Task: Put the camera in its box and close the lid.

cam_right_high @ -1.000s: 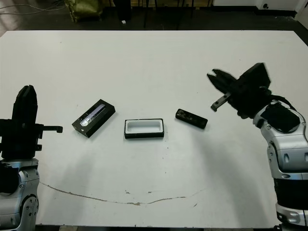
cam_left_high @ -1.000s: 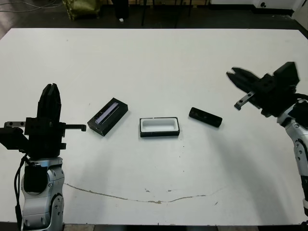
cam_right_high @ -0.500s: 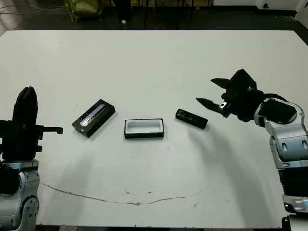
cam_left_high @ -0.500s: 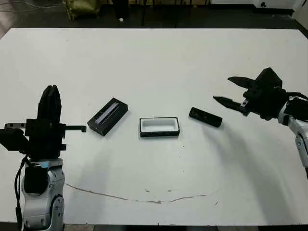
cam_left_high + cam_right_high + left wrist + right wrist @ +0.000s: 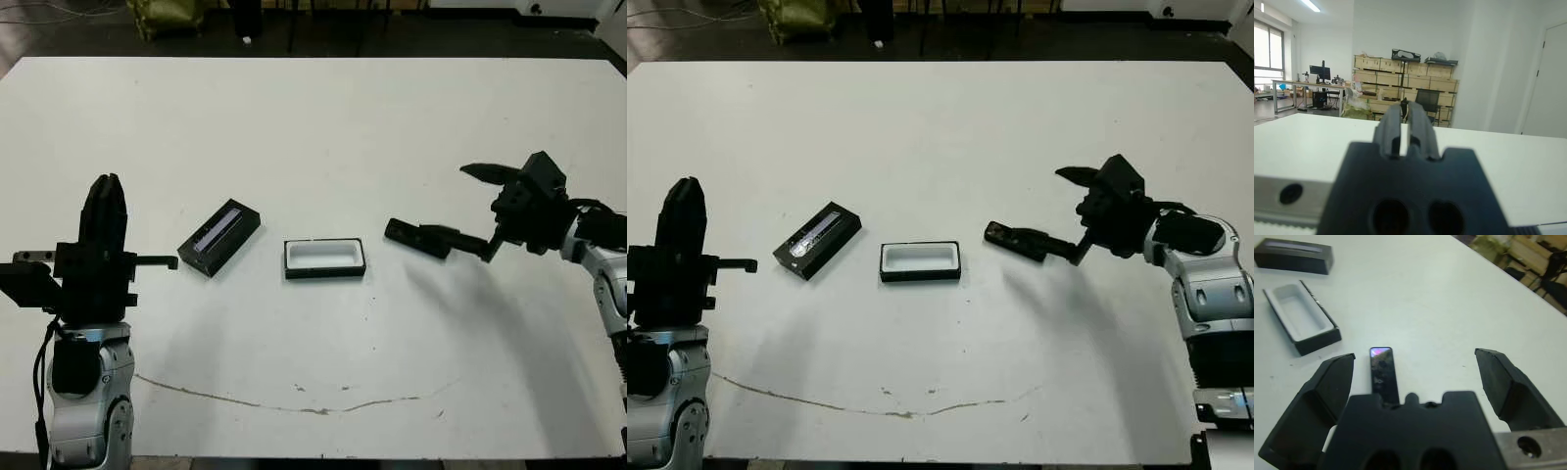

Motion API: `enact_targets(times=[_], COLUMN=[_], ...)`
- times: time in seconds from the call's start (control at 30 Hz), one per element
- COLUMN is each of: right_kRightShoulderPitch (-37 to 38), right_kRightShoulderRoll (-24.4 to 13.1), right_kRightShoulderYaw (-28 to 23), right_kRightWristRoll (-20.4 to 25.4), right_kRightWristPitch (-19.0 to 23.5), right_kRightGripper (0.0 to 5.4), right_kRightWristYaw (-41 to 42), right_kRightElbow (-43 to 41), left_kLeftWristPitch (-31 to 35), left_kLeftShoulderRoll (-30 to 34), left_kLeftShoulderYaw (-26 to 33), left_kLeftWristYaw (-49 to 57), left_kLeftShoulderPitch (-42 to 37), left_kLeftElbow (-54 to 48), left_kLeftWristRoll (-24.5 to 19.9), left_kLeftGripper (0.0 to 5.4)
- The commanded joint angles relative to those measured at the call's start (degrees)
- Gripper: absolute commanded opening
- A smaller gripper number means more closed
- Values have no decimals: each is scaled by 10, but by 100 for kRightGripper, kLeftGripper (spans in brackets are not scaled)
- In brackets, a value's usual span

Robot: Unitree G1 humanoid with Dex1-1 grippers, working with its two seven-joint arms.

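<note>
The camera (image 5: pixel 400 232) lies flat on the table, right of the box (image 5: pixel 324 271), a black tray with a white lining. The lid (image 5: pixel 219 237), black with a silvery stripe, rests slantwise to the left of the box. My right gripper (image 5: pixel 446 202) is open and low at the camera's right end; one finger overlaps that end, the other hangs above the table behind it. In the right wrist view the camera (image 5: pixel 1383 372) sits between the spread fingers (image 5: pixel 1327 396), nearer one of them. My left gripper (image 5: pixel 103 211) points upward at the left, shut and holding nothing.
A long thin crack or scuff line (image 5: pixel 294 403) runs across the table near the front edge. In the right wrist view the box (image 5: pixel 1320 338) and lid (image 5: pixel 1293 255) lie beyond the camera. Dark floor and furniture legs border the far table edge.
My right gripper has swung down and leftward to the camera, with its open fingers now on either side of the camera's right end. The left arm, camera, box and lid have not moved.
</note>
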Motion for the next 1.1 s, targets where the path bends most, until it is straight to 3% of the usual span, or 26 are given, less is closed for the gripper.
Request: enact_targets(times=[0.03, 0.2, 0.37, 0.9, 1.03, 1.1], right_kRightShoulderPitch=[-8, -19, -15, -11, -8, -10], right_kRightShoulderRoll=[13, 16, 12, 14, 15, 18], right_kRightShoulderYaw=[1, 2, 9, 33, 35, 35], right_kRightWristRoll=[17, 27, 12, -17, -19, -18], right_kRightWristPitch=[-13, -9, -19, 11, 34, 25], right_kRightGripper=[537, 537, 537, 537, 479, 450], right_kRightWristYaw=[34, 69, 66, 56, 52, 61], right_kRightElbow=[39, 72, 67, 63, 60, 72], left_kLeftWristPitch=[8, 9, 3, 7, 5, 5], left_kLeftShoulderRoll=[0, 0, 2, -1, 0, 0], left_kLeftShoulderYaw=[0, -1, 0, 0, 1, 1], left_kLeftWristYaw=[-2, 3, -4, 3, 2, 0], left_kLeftShoulderPitch=[8, 9, 6, 8, 7, 7], left_kLeftElbow=[8, 6, 13, 7, 9, 11], left_kLeftWristRoll=[-7, 2, -3, 4, 5, 1], left_kLeftGripper=[0, 0, 0, 0, 0, 0])
